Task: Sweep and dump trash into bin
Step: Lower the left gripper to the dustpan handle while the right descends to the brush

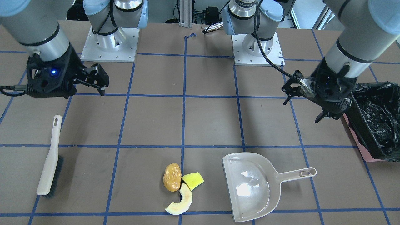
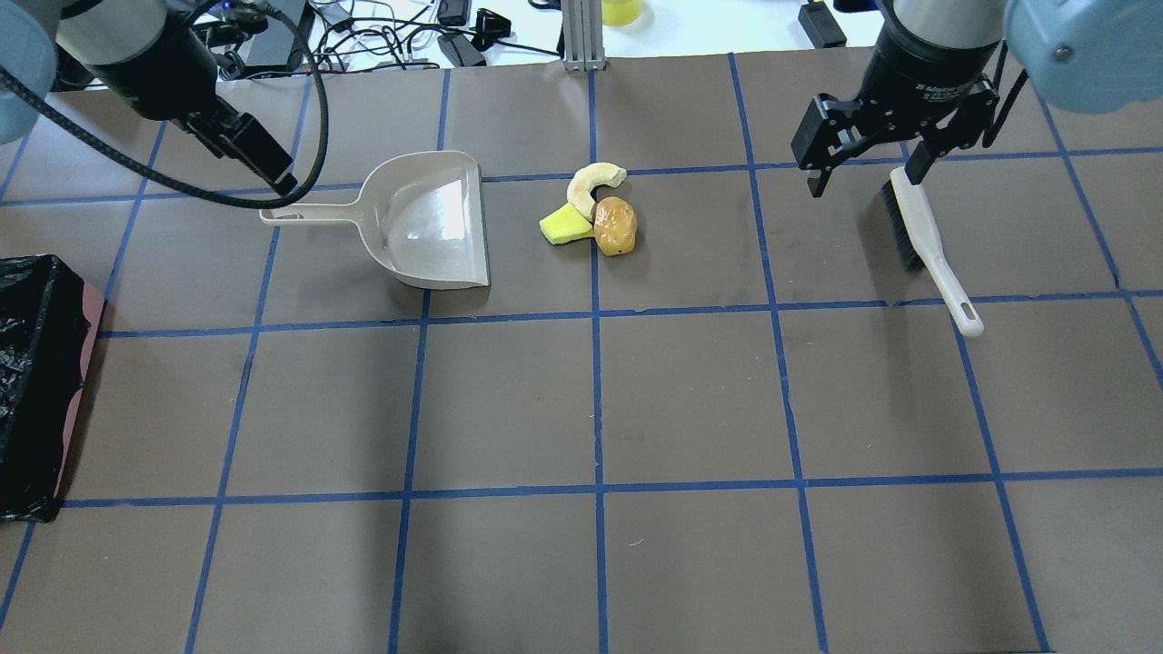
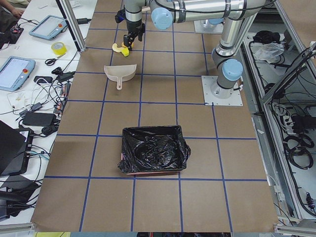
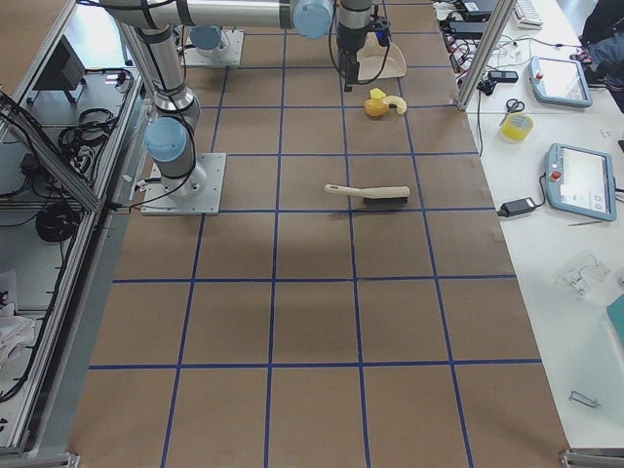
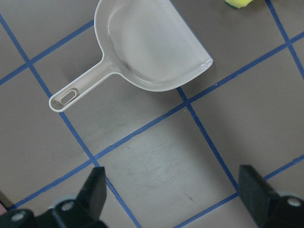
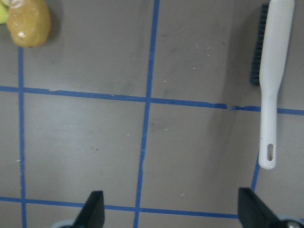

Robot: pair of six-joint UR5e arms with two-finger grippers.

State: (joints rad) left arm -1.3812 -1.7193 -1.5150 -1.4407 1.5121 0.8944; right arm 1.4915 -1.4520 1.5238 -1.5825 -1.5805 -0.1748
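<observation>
The trash lies in one cluster: an orange-brown lump [image 1: 172, 177], a yellow wedge [image 1: 192, 180] and a pale curved slice [image 1: 182, 201]. A beige dustpan [image 1: 250, 184] rests empty beside them, with its handle toward the bin [image 1: 359, 125], which is lined with black plastic. A beige brush [image 1: 50, 159] lies flat on the other side. My left gripper [image 5: 173, 199] hovers open above the table near the dustpan handle [image 2: 300, 214]. My right gripper [image 2: 863, 177] hangs open near the brush's handle end, holding nothing.
Both arm bases [image 1: 109, 40] [image 1: 257, 47] stand at the table's back edge. Blue tape lines grid the brown table. Beyond the far edge is a bench with cables [image 2: 382, 36], tablets [image 4: 580, 180] and a tape roll [image 4: 515, 125].
</observation>
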